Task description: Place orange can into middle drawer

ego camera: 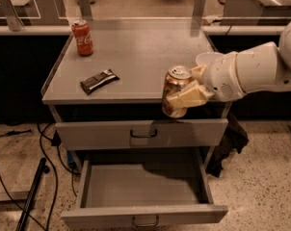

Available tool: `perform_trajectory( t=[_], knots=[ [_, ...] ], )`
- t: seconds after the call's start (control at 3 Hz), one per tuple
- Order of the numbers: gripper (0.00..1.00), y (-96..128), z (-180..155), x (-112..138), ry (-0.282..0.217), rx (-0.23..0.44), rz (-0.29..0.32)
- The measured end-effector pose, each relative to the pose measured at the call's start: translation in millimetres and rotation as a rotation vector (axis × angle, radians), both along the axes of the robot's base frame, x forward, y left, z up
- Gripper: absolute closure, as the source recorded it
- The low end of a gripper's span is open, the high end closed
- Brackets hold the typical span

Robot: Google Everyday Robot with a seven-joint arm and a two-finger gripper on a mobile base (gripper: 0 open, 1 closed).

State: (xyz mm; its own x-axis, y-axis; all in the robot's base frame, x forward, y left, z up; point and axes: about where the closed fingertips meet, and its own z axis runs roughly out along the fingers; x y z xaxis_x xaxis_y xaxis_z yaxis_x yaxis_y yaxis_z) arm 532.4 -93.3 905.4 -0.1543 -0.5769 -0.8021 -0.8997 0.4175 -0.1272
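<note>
My gripper (pixel 186 89) is shut on the orange can (pixel 174 87), a slim can with a mottled orange-gold print and a silver top. It holds the can upright in the air at the front edge of the cabinet top, right of centre. The middle drawer (pixel 143 214), a wide shallow grey drawer, stands pulled open and empty below the can. The like grey drawer (pixel 141 133) above it is closed.
A red cola can (pixel 82 37) stands at the back left of the cabinet top (pixel 136 52). A dark wrapped bar (pixel 99 81) lies at the front left. A white bowl (pixel 207 59) sits behind my arm. Cables and a dark pole lie on the floor at left.
</note>
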Motion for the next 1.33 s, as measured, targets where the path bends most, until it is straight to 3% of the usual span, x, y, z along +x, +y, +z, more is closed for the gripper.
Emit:
perform_trajectory(
  t=[0.33,0.67,1.33],
  knots=[
    [1.0,-13,-46,-11,0.0,0.012,0.008],
    [1.0,-21,-106,-17,0.035,0.014,0.023],
    [1.0,-28,-166,-24,0.016,-0.033,0.054]
  ],
)
